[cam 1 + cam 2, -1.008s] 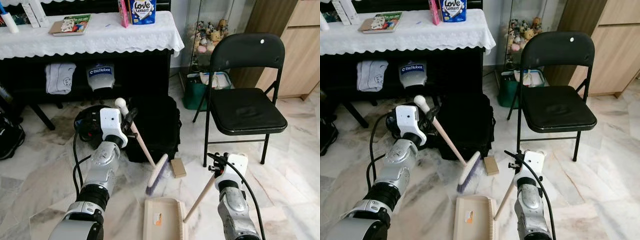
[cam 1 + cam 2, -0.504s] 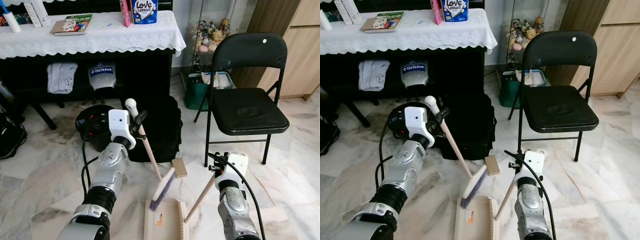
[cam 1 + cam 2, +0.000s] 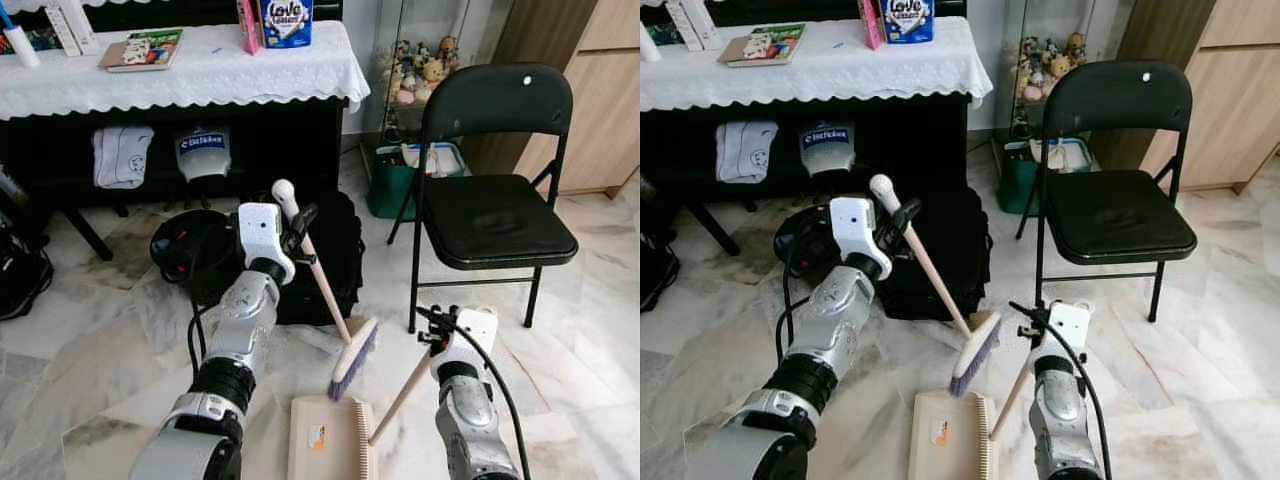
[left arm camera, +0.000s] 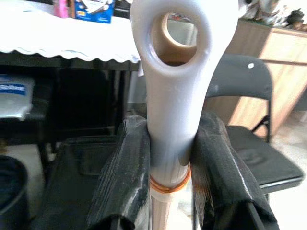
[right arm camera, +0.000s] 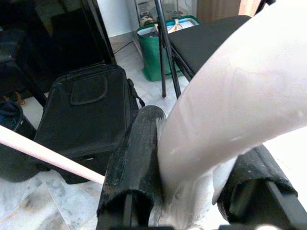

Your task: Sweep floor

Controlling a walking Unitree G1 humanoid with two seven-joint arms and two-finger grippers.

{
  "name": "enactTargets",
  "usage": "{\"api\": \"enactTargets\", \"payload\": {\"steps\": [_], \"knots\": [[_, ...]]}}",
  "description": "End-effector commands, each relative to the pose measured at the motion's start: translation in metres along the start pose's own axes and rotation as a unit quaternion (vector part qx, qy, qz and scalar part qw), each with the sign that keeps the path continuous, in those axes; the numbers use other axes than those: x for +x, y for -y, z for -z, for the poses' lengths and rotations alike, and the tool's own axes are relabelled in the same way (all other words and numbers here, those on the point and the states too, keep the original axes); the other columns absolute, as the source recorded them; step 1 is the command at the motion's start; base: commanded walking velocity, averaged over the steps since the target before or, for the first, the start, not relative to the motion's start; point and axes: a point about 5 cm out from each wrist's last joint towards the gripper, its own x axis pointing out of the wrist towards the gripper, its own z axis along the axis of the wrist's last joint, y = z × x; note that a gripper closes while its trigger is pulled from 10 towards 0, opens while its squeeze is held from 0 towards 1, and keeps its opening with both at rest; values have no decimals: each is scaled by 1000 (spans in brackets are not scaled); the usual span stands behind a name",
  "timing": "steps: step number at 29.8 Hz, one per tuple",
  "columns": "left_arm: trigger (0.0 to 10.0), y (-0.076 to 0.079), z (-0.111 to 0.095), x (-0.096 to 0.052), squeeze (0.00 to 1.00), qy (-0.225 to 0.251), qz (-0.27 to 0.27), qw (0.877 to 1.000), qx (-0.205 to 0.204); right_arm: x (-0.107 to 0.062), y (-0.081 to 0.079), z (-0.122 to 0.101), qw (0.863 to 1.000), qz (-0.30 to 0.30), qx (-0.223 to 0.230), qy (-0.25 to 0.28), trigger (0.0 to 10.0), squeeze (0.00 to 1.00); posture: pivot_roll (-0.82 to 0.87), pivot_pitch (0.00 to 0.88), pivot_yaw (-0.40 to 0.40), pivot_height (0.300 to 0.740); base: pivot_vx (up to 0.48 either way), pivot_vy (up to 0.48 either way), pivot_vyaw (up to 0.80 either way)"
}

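Left gripper [image 4: 170,158]: clamped on the broom [image 3: 352,357] handle's top.
Right gripper [image 5: 192,172]: clenched on the dustpan [image 3: 330,440] handle.
Key relation: bristles at the dustpan's far edge, the broom's handle slanting back toward the left arm.

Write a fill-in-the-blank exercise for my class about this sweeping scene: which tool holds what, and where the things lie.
1. The left tool is shut on the handle of the ______.
2. The right tool grips the handle of the ______.
3. The broom has its bristles just above the dustpan, left of the folding ______.
4. Behind the broom, a black ______ lies on the floor.

Missing words: broom; dustpan; chair; bag
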Motion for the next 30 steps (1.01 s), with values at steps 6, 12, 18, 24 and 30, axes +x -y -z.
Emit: {"api": "enactTargets", "payload": {"steps": [6,12,18,24,30], "knots": [[10000,-3,0,3,0,1,-13,997,75,-10,4,18,999,8,0,-41,10000,0,-190,93,75,740,0,0,0],[10000,-2,18,-2,0,-58,24,992,106,-10,4,18,999,8,-1,-42,10000,0,-185,97,72,740,0,0,0],[10000,-16,27,-13,0,-76,40,987,136,-10,2,18,999,4,0,-44,10000,0,-175,96,68,740,0,0,0],[10000,-44,36,-28,0,-118,57,962,239,-9,2,18,999,1,1,-48,10000,0,-157,97,68,740,0,0,0],[10000,-65,30,-35,0,-120,61,946,294,-8,2,18,999,0,2,-49,10000,0,-148,94,65,740,0,0,0]]}}
